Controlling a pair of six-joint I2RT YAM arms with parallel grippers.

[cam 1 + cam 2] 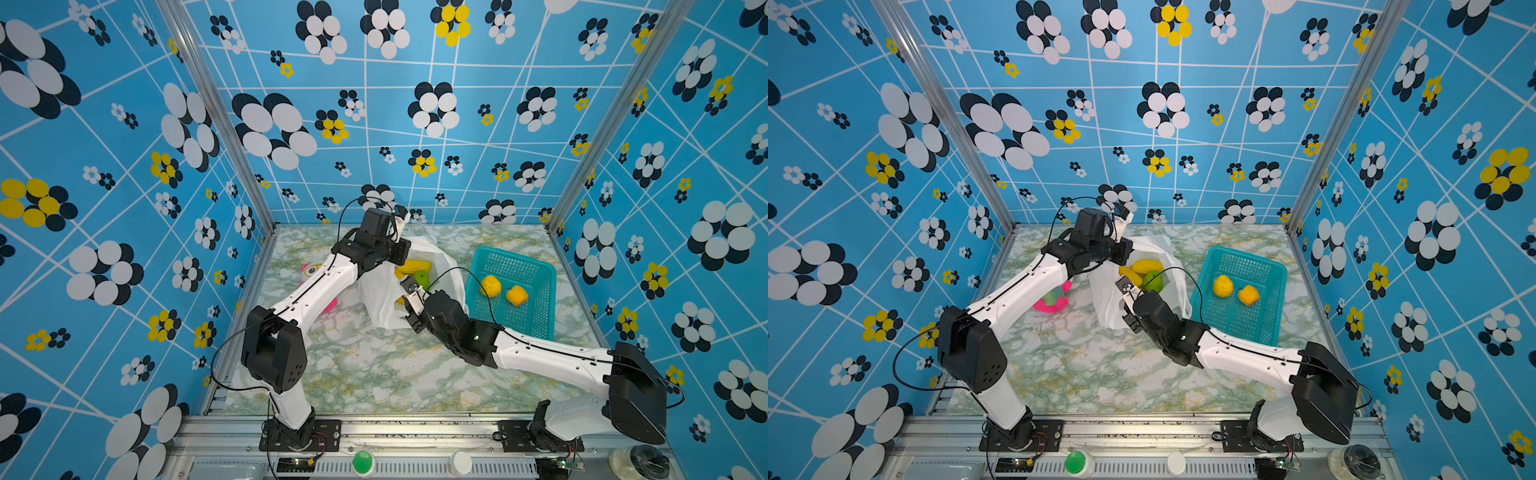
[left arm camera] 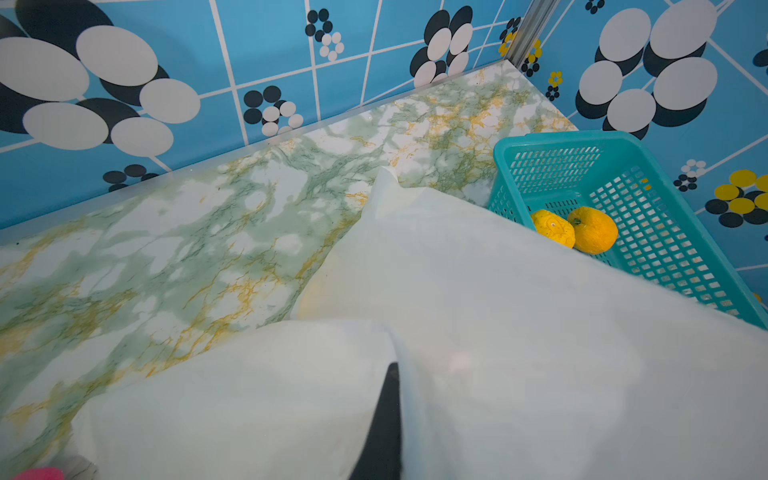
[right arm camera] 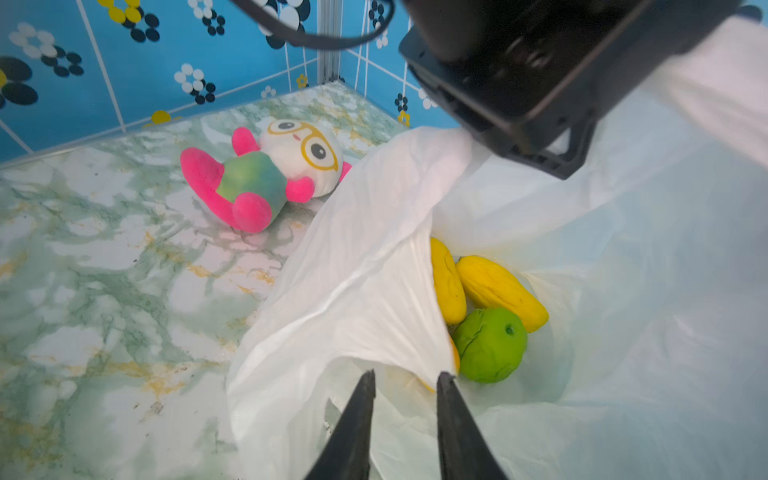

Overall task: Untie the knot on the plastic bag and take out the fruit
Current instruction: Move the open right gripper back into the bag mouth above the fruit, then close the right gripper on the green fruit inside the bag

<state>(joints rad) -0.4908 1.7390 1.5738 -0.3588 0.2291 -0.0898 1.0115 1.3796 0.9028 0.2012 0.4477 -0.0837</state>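
Observation:
The white plastic bag (image 1: 384, 299) lies mid-table with its mouth wide open; no knot shows. Inside lie fruit: two oblong yellow pieces (image 3: 498, 291) and a green one (image 3: 490, 345), plus an orange one mostly under a fold. My left gripper (image 1: 402, 218) is raised at the bag's far side, shut on the bag's film, which drapes over its fingers (image 2: 386, 415) in the left wrist view. My right gripper (image 3: 405, 378) hovers at the bag's near rim, jaws a narrow gap apart with a fold of film behind them.
A teal basket (image 1: 540, 270) stands right of the bag with a yellow fruit (image 1: 491, 286) and an orange fruit (image 1: 517, 295) in it. A pink-white-green plush toy (image 3: 270, 174) lies left of the bag, under the left arm. Blue patterned walls enclose the table.

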